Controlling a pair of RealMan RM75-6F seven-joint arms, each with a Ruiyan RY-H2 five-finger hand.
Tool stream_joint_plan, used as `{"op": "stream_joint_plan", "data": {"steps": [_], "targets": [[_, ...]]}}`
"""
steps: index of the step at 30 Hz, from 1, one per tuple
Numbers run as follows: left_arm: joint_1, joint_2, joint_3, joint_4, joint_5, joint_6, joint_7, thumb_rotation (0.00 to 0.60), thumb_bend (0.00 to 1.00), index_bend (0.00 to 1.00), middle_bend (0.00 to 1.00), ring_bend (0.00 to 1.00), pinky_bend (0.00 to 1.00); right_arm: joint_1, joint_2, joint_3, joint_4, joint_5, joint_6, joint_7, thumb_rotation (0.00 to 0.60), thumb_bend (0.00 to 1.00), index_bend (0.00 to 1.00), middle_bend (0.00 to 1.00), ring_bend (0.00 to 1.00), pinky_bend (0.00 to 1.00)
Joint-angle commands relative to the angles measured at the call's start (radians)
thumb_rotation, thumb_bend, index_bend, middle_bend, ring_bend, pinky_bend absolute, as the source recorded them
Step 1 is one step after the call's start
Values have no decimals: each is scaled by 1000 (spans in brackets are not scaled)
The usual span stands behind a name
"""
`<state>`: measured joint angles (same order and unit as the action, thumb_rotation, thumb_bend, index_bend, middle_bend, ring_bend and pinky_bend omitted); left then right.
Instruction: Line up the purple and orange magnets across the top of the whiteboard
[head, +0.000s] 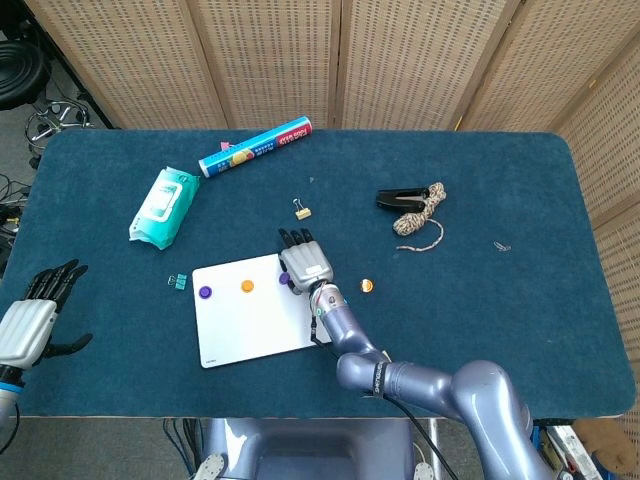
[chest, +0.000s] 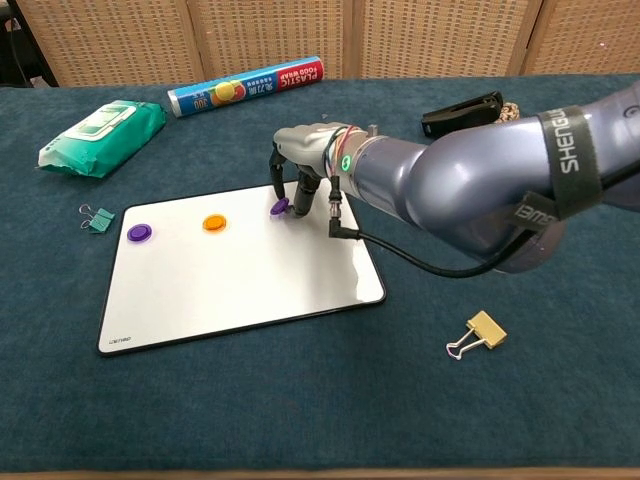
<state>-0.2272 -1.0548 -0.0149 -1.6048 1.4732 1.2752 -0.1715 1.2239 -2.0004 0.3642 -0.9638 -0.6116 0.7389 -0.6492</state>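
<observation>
The whiteboard (head: 250, 325) (chest: 230, 285) lies flat on the blue table. Along its far edge sit a purple magnet (head: 204, 293) (chest: 139, 232) at the left and an orange magnet (head: 247, 286) (chest: 214, 222) beside it. My right hand (head: 304, 261) (chest: 310, 150) reaches over the board's far right corner and pinches a second purple magnet (head: 285, 279) (chest: 280, 207), which is tilted up off the board. Another orange magnet (head: 367, 286) lies on the cloth right of the board. My left hand (head: 35, 315) hangs open above the table's left front part.
A green wipes pack (head: 163, 206) (chest: 100, 135) and a blue roll (head: 255, 147) (chest: 245, 86) lie at the far left. A green binder clip (head: 179, 282) (chest: 98, 217) sits left of the board. Gold clips (head: 301, 209) (chest: 480, 333), a black clip (chest: 462, 110) and cord (head: 420, 212) lie nearby.
</observation>
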Motion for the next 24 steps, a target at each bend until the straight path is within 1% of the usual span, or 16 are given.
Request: {"op": "stream_joint_plan", "data": {"steps": [1, 5, 8, 16, 20, 24], "targets": [[0, 0, 1, -2, -2, -3, 2, 600, 196, 0, 0, 0, 0, -8, 21, -6, -35, 1, 21, -10, 600, 467, 436, 0, 0, 0], [1, -1, 3, -5, 2, 1, 9, 600, 196, 0, 0, 0, 0, -17, 36, -10, -64, 14, 27, -14, 600, 469, 409, 0, 0, 0], [2, -2, 4, -7, 3, 3, 13, 600, 196, 0, 0, 0, 0, -22, 48, -14, -86, 16, 36, -14, 600, 469, 409, 0, 0, 0], [3, 1, 6, -11, 7, 4, 11, 600, 196, 0, 0, 0, 0, -25, 59, -24, -102, 38, 45, -24, 600, 470, 412, 0, 0, 0], [3, 1, 6, -9, 8, 4, 10, 600, 197, 0, 0, 0, 0, -30, 72, -27, -121, 33, 57, -21, 600, 470, 409, 0, 0, 0], [1, -1, 5, -6, 5, 1, 10, 600, 197, 0, 0, 0, 0, -47, 104, -36, -159, 22, 80, -20, 600, 471, 394, 0, 0, 0]]}}
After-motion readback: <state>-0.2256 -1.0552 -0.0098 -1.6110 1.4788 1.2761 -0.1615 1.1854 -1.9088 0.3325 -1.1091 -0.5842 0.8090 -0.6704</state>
